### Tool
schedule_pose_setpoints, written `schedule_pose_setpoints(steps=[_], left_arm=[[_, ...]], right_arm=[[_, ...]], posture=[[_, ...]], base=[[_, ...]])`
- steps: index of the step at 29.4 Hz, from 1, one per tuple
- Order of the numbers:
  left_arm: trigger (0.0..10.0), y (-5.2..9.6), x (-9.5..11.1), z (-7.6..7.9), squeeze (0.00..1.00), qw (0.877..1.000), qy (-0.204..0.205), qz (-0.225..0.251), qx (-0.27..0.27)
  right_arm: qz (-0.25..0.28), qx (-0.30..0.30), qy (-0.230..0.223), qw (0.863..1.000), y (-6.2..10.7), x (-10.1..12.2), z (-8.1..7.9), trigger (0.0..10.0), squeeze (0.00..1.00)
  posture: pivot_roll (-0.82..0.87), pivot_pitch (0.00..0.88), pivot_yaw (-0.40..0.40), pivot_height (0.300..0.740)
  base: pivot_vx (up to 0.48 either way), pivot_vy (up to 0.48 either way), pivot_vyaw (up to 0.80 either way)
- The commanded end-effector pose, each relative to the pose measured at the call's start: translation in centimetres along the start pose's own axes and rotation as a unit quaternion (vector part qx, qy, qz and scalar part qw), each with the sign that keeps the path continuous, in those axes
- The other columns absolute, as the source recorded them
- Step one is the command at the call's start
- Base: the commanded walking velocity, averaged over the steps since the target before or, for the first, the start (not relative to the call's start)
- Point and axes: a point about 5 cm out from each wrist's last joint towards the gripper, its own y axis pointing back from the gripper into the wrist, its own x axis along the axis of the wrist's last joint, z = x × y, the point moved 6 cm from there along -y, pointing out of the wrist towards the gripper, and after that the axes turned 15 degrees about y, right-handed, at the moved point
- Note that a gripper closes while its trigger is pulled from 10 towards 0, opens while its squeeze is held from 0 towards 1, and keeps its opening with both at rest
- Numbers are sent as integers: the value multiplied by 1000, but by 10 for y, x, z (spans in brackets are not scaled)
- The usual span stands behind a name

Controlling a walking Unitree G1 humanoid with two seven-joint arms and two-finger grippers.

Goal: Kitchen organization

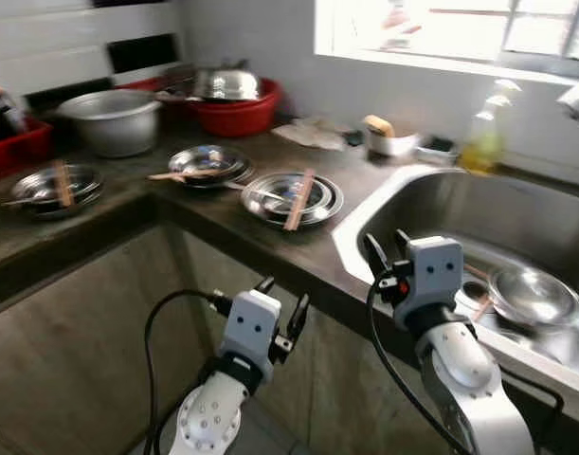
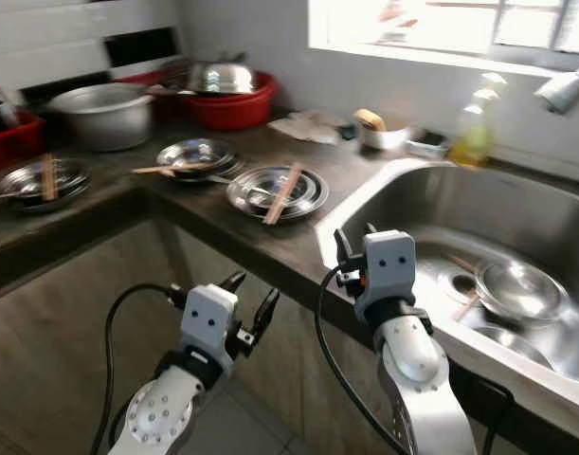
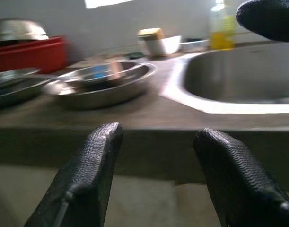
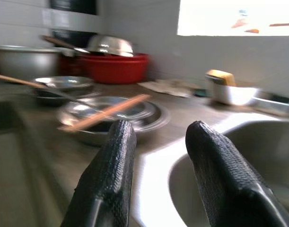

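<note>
Three steel plates lie on the dark counter, each with wooden chopsticks across it: one near the sink [image 1: 292, 197], one in the middle [image 1: 208, 163], one at the far left [image 1: 54, 186]. A steel bowl [image 1: 533, 296] sits in the sink [image 1: 431, 204] with more chopsticks beside it. My left gripper [image 1: 283, 294] is open, below the counter edge in front of the cabinet. My right gripper [image 1: 386, 245] is open and empty at the sink's near left corner, about level with the rim. In the right wrist view its fingers [image 4: 116, 156] point toward the nearest plate [image 4: 111, 113].
At the back stand a grey pot [image 1: 111, 118], a red basin [image 1: 237, 114] holding a steel bowl, a white bowl with a sponge [image 1: 384, 137] and a yellow detergent bottle [image 1: 485, 133]. A red crate [image 1: 14, 147] is far left. The counter bends at a corner; cabinet fronts lie below.
</note>
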Motion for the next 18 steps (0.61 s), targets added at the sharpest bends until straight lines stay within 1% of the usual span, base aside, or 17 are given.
schedule_pose_setpoints(steps=[1,3,8,15,18], left_arm=[[10000,1,1,1,0,1000,-2,1,1],[10000,0,1,1,0,1000,-2,0,2],[10000,0,1,0,0,1000,-2,1,3],[10000,0,-1,1,0,1000,-4,-3,0],[10000,0,-2,0,0,1000,-1,-4,2]], right_arm=[[2,2,-3,1000,-3,2,-1,10000,0],[3,1,-4,1000,-3,2,-1,10000,0],[3,-5,-10,1000,-5,3,2,10000,0],[5,-7,-6,1000,-9,4,3,10000,0],[6,-10,-12,1000,-16,6,5,10000,0]], posture=[[-28,1,8,740],[-28,1,8,740],[-26,0,7,740],[-31,0,9,740],[-29,4,10,740]], base=[[0,244,800],[0,435,781],[0,410,0],[0,0,0],[0,0,0]])
